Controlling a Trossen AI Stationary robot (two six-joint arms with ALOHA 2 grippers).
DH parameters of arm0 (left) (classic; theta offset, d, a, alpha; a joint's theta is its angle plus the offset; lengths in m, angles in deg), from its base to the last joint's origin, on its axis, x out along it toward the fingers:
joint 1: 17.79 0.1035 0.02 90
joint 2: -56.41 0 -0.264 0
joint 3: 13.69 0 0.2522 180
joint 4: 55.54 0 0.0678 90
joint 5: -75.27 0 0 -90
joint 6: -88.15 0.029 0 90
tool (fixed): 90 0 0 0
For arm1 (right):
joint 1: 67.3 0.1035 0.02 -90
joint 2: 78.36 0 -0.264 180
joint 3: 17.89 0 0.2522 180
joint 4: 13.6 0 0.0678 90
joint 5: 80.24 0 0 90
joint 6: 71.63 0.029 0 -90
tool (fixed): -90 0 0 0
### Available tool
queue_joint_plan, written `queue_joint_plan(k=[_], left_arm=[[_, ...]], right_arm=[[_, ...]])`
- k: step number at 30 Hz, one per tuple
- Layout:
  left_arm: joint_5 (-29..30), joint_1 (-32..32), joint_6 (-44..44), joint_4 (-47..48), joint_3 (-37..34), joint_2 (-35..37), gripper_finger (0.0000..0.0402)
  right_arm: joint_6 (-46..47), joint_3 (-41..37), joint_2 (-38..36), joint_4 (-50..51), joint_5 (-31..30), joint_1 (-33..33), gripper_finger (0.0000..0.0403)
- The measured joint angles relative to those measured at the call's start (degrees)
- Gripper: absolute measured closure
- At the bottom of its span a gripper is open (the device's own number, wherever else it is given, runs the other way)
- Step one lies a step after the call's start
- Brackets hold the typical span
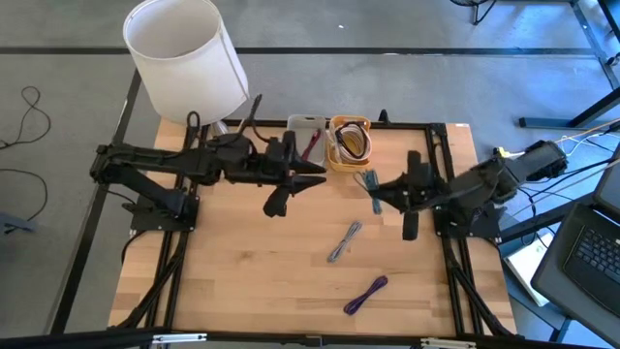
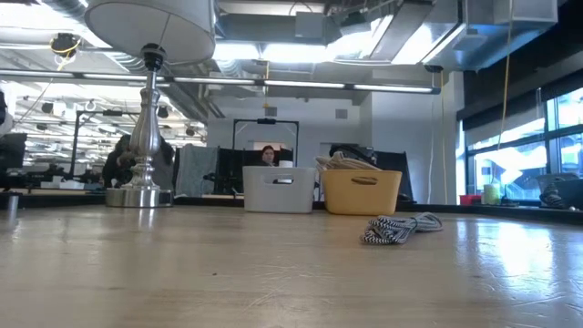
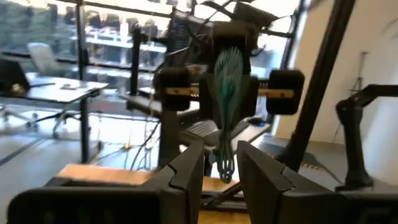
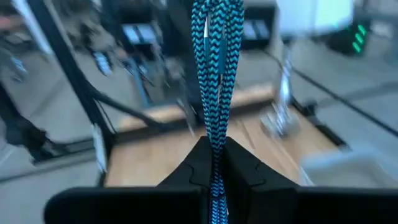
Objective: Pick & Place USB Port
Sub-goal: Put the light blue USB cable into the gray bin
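light: bright, even, from ceiling strips (image 2: pixel 273 84) and windows (image 2: pixel 547 137) | glare: sheen on table (image 2: pixel 510 264) at low right | shadows: soft beneath arms | blur: right wrist background smeared, teal braided cable (image 4: pixel 214 74) sharp; left wrist view soft throughout

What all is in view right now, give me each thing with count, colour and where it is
Teal braided cable: one, blue-green, hanging from the right gripper above the table.
Grey cable: one, grey-white, mid-table.
Purple cable: one, purple, near the front edge.
Yellow bin: one, yellow, back edge, cables inside.
White bin: one, white, left of the yellow bin.
Lamp: one, white shade, back left corner.
Table: one, light wood.
Laptop: one, dark, off the table's right.
Left gripper: open, empty.
Right gripper: shut on the teal cable.
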Motion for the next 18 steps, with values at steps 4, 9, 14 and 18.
queue_joint_plan(k=[4,9,14,18], left_arm=[[-0.5,0.4,0.0,-2.1,0.0,-1.9,0.0305],[-0.5,0.4,0.0,-5.3,0.0,-3.2,0.0295],[-0.5,0.4,-0.6,-6.2,0.0,-3.2,0.0271],[-0.6,0.4,-2.6,-6.2,0.0,-3.2,0.0239]], right_arm=[[-6.8,0.1,0.3,-7.3,5.5,-3.5,0.0386],[-8.2,0.1,1.5,-8.6,11.4,-7.6,0.0386],[-9.2,0.1,3.8,-9.7,17.3,-11.1,0.0386],[-9.7,0.1,4.6,-11.8,21.3,-13.4,0.0386]])
